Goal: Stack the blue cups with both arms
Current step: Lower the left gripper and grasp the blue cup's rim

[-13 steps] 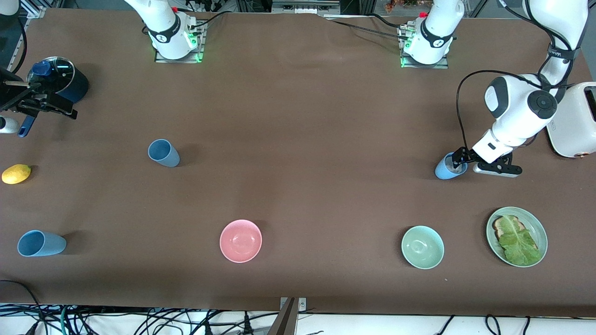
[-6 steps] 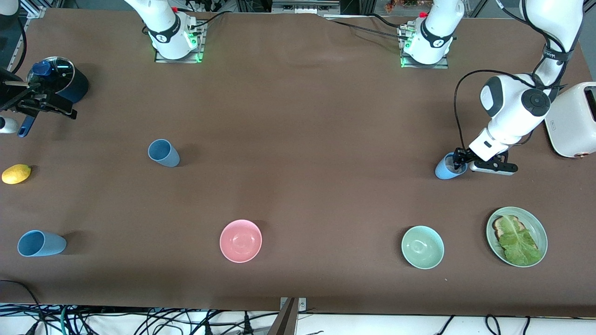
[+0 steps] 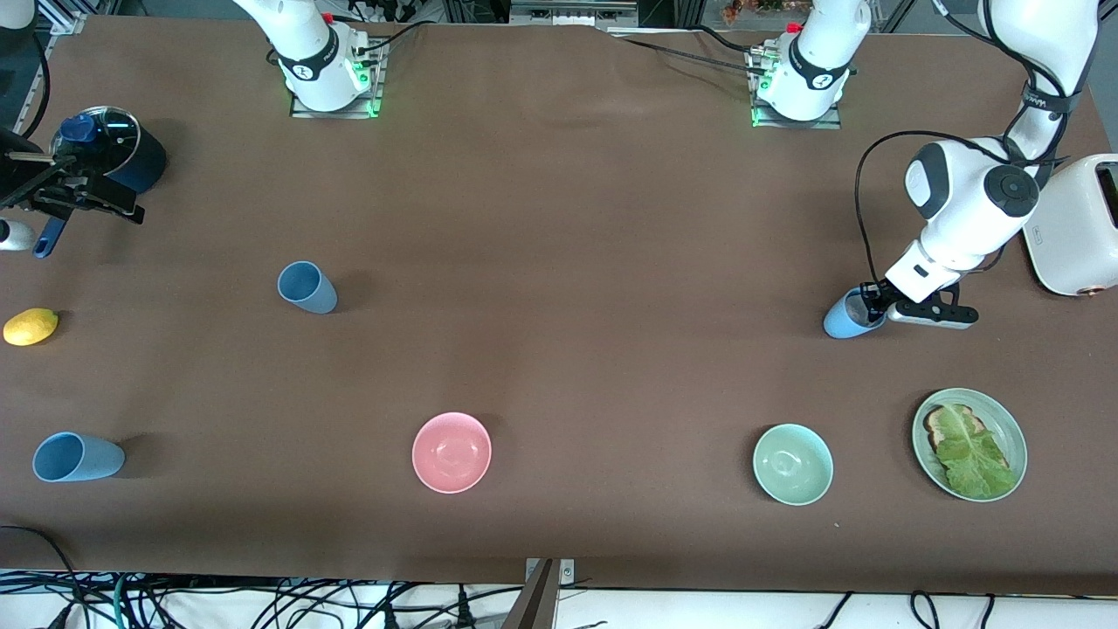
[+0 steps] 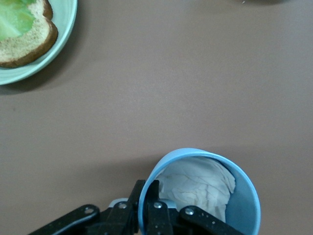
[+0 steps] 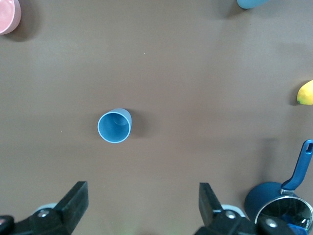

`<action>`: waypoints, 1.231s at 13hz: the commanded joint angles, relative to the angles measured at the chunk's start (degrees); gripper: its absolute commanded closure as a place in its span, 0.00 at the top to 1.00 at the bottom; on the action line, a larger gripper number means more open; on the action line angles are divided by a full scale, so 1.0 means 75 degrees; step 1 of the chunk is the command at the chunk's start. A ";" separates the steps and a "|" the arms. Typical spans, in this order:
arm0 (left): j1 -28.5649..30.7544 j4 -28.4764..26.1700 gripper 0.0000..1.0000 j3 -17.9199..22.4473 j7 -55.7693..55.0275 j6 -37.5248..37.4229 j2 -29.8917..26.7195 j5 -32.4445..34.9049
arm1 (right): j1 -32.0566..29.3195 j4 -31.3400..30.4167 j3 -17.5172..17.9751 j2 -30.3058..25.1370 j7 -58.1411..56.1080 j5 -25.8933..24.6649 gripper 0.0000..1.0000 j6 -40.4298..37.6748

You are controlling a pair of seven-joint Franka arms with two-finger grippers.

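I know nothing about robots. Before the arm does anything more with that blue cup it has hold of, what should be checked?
1. Grip: the left hand pinches the light blue cup by its wall, one finger inside, one outside. Ok.
2. Held cup empty: something white and crumpled sits inside. Not ok.
3. Held cup off the table: cannot tell.
4. Darker blue cup upright, mouth up. Ok.
5. Right hand open, waiting by the pot. Ok.
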 commanded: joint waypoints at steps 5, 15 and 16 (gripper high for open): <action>-0.0011 0.0689 0.00 -0.0099 0.0193 -0.2156 -0.0889 -0.0142 | -0.0050 -0.0065 0.0022 -0.0054 -0.0012 -0.0040 1.00 0.0020; -0.0058 0.3702 0.00 -0.1467 -0.1878 -0.6425 -0.1077 -0.0142 | -0.0050 -0.0077 -0.0072 -0.0054 -0.0024 -0.0040 1.00 0.0020; -0.0058 0.3725 0.00 -0.1679 -0.2265 -0.6425 -0.1077 -0.0142 | -0.0050 -0.0077 -0.0072 -0.0054 -0.0024 -0.0040 1.00 0.0020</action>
